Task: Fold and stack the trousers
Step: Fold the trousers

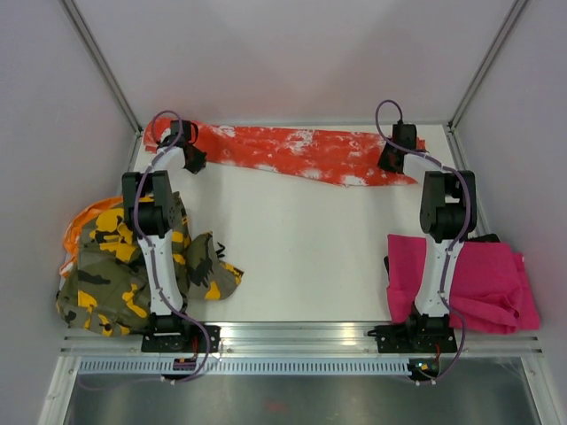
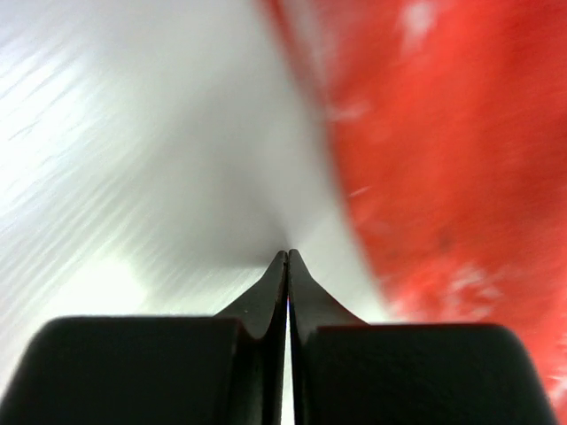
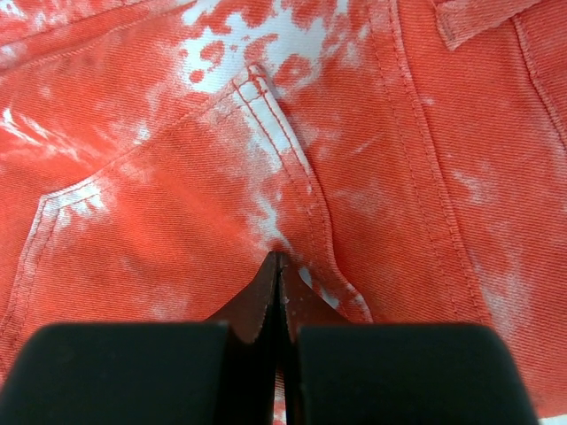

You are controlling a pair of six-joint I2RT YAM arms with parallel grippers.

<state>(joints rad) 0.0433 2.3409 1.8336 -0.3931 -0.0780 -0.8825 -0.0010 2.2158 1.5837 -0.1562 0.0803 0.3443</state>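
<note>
The orange-red trousers [image 1: 292,152] with white splatter lie flat and stretched along the table's far edge. My left gripper [image 1: 193,164] is at their left end. In the left wrist view it [image 2: 287,253] is shut and empty over bare white table, with the red cloth [image 2: 443,142] just to its right. My right gripper [image 1: 390,161] is at their right end. In the right wrist view it [image 3: 277,255] is shut, with its tips down against the cloth by a back pocket seam [image 3: 266,115]. The camouflage trousers [image 1: 115,274] lie crumpled at the near left. The magenta trousers [image 1: 492,283] lie folded at the near right.
Orange cloth [image 1: 75,235] sticks out from under the camouflage pile at the left edge. The white table [image 1: 301,248] is walled by grey panels with metal frame posts at the far corners. The arm bases stand on the metal rail [image 1: 292,335] at the near edge.
</note>
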